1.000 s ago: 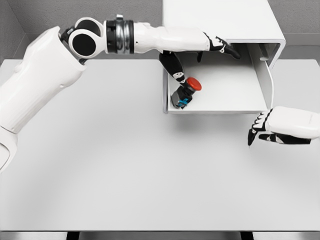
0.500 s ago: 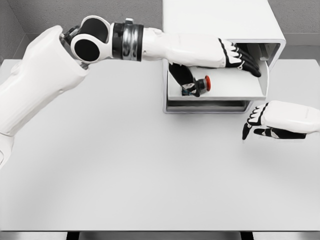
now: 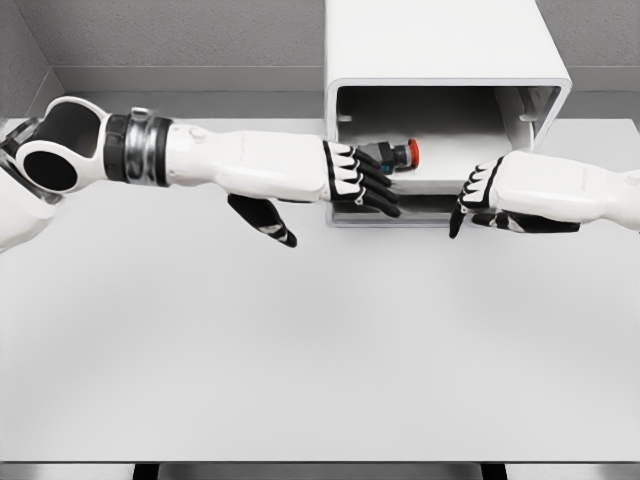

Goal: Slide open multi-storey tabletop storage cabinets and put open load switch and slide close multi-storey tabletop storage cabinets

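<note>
The load switch [image 3: 397, 154] lay sideways in the nearly shut drawer [image 3: 440, 190], just behind the left hand [image 3: 358, 180], whose loosely spread fingers held nothing.

Left hand [image 3: 352, 178] and right hand [image 3: 485, 192] extended forward, fingers relaxed.

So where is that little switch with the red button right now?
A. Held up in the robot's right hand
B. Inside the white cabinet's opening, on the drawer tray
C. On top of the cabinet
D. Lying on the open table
B: the switch sits inside the cabinet opening on the drawer tray, just past the left hand; the right hand holds nothing.
</note>
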